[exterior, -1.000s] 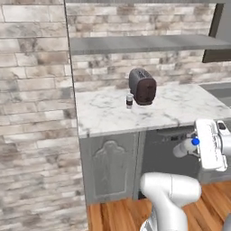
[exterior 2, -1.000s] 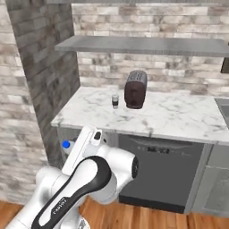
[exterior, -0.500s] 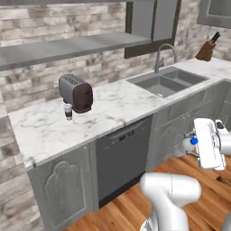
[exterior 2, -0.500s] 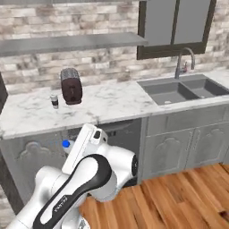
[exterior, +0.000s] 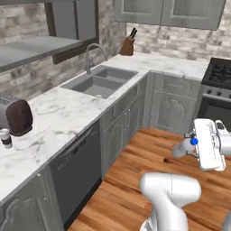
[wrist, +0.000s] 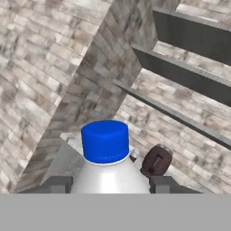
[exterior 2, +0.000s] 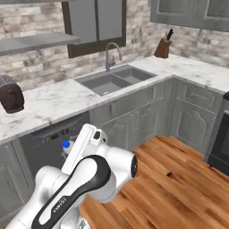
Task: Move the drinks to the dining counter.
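- A white grey-veined marble worktop (exterior: 67, 113) runs along a grey-brown brick wall (exterior 2: 44, 67), over grey cabinets (exterior: 171, 108) and a reddish wood plank floor (exterior 2: 179, 179).
- A grey double sink (exterior: 100, 81) with a curved metal tap (exterior 2: 112, 51) is set into the worktop; what lies in its basins cannot be made out.
- A dark red-brown toaster (exterior: 18, 118) stands on the worktop, with a small dark cup with pale lid (exterior: 5, 138) just beside it, upright.
- The two-finger gripper (wrist: 110, 184) holds a clear water bottle with blue cap (wrist: 106, 155) between its dark fingertips (wrist: 163, 184), well apart from the worktop; the bottle's long axis runs along the gripper, cap pointing back toward the hand.
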### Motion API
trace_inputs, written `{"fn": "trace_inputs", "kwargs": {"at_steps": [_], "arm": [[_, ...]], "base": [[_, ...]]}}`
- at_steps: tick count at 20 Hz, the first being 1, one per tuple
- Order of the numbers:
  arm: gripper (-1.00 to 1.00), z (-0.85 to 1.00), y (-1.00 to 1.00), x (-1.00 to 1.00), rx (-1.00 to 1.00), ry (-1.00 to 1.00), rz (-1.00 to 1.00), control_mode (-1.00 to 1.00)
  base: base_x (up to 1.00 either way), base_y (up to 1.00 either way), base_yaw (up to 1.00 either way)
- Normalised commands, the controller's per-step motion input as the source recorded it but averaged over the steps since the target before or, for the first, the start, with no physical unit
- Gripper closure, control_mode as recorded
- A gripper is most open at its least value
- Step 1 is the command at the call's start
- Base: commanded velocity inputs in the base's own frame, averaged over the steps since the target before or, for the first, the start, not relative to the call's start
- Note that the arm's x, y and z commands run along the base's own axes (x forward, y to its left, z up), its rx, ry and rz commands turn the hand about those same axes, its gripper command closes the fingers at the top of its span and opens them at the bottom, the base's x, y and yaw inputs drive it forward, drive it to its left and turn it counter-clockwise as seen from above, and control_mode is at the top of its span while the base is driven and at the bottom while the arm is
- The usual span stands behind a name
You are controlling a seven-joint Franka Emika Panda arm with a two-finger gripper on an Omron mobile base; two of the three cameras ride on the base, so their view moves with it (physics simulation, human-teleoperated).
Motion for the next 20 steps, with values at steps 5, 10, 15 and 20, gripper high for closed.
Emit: {"fn": "trace_inputs", "kwargs": {"at_steps": [5,10,15,20], "arm": [[1.00,0.00,0.00,0.00,0.00,0.00,0.00,1.00],[1.00,0.00,0.00,0.00,0.00,0.00,0.00,1.00],[1.00,0.00,0.00,0.00,0.00,0.00,0.00,1.00],[1.00,0.00,0.00,0.00,0.00,0.00,0.00,1.00]], "base": [[-0.89,0.00,-0.44],[-1.00,0.00,-0.22],[-1.00,0.00,-0.13],[-1.00,0.00,-0.14]]}}
